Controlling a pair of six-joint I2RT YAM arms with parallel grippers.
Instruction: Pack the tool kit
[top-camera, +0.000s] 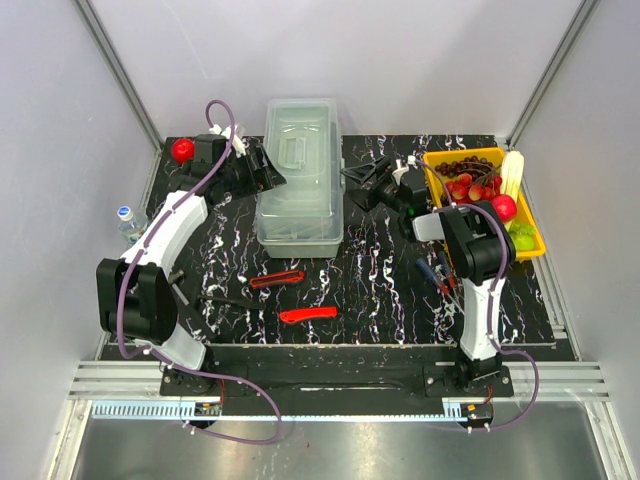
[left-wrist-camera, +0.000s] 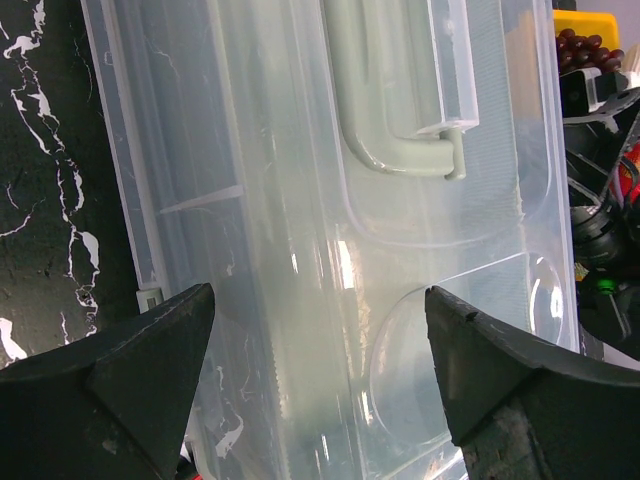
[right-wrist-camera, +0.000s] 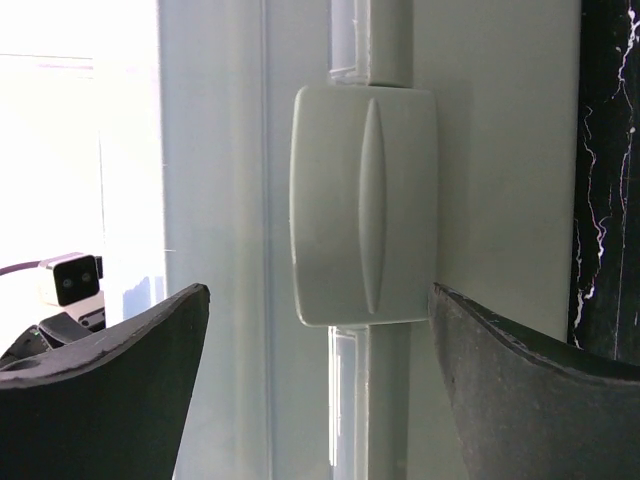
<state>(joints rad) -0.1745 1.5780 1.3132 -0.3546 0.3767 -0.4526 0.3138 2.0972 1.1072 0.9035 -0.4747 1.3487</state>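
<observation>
Nearest you, red-handled implements (top-camera: 277, 279) lie loose by the surface's (top-camera: 390, 290) near edge, so packing looks barely begun; the toolbox (top-camera: 300, 175) sits lid-down toward the far edge, between left tool (left-wrist-camera: 318, 298) and right tool (right-wrist-camera: 318, 290), both agape, empty.

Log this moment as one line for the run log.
toolbox closed | left gripper open at its left side | right gripper open, facing latch | red-handled tools lying outside

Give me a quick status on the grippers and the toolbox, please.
Left gripper open beside the toolbox. Right gripper open, facing its latch. Lid closed, red-handled tools loose on the table. Nothing blocking.
</observation>
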